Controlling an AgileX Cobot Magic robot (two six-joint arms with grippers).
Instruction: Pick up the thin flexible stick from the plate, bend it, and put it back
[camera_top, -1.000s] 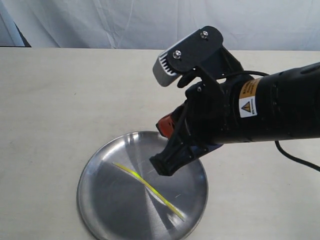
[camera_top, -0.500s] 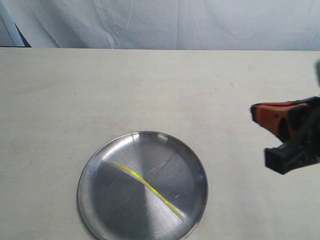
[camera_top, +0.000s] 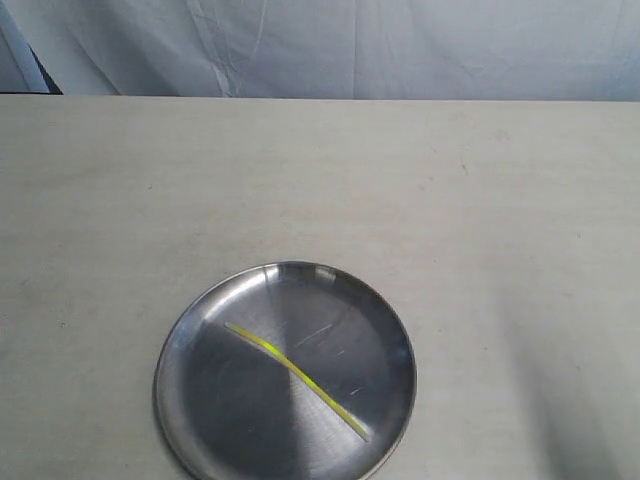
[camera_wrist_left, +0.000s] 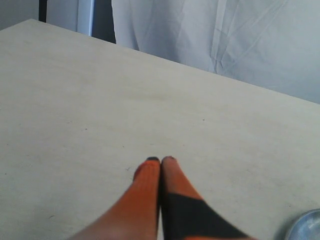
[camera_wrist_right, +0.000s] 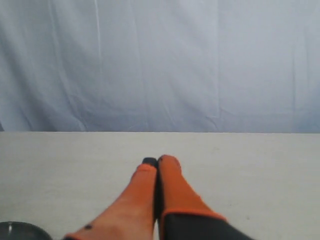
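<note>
The thin yellow-green stick (camera_top: 297, 378) lies slightly curved across the round steel plate (camera_top: 195, 320) near the front of the table in the exterior view, free of any gripper. Neither arm shows in that view. In the left wrist view my left gripper (camera_wrist_left: 160, 160) is shut, its orange fingers pressed together with nothing between them, and a sliver of the plate's rim (camera_wrist_left: 306, 226) shows at the corner. My right gripper (camera_wrist_right: 157, 161) is likewise shut and empty over bare table, with the plate's edge (camera_wrist_right: 20, 231) just visible.
A pale beige table (camera_top: 320, 190) stretches in all directions around the plate. A white cloth backdrop (camera_top: 330, 45) hangs along the far edge. A dark gap (camera_top: 40, 75) sits at the far left corner.
The right arm, which hung over the plate a second ago, has pulled away to the right and left the exterior view. The stick and plate have not moved.
</note>
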